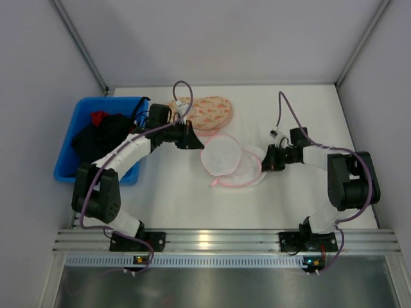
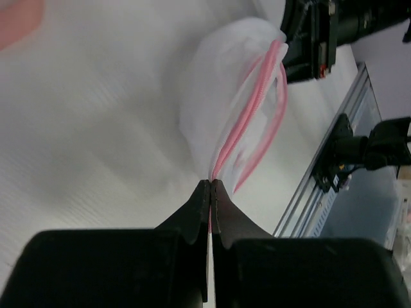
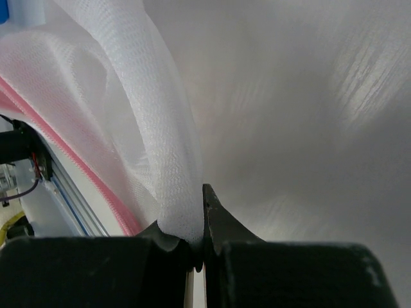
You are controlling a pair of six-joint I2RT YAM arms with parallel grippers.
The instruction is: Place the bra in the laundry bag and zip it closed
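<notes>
Limp mesh laundry bag [image 1: 225, 160], pinched by left fingers [image 2: 191, 215] at pink zip rim [image 2: 247, 119], right fingers [image 3: 219, 224] at mesh; rim likely firmest.

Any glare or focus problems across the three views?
Top external: even light, soft shadows, one glare spot on the aluminium rail. Left wrist: laundry bag slightly soft, table washed out. Right wrist: its mesh sharp near the right gripper, table beyond blurred with bright streaks.

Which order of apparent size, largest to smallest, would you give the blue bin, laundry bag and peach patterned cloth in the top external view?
1. blue bin
2. laundry bag
3. peach patterned cloth, close behind the bag
</notes>
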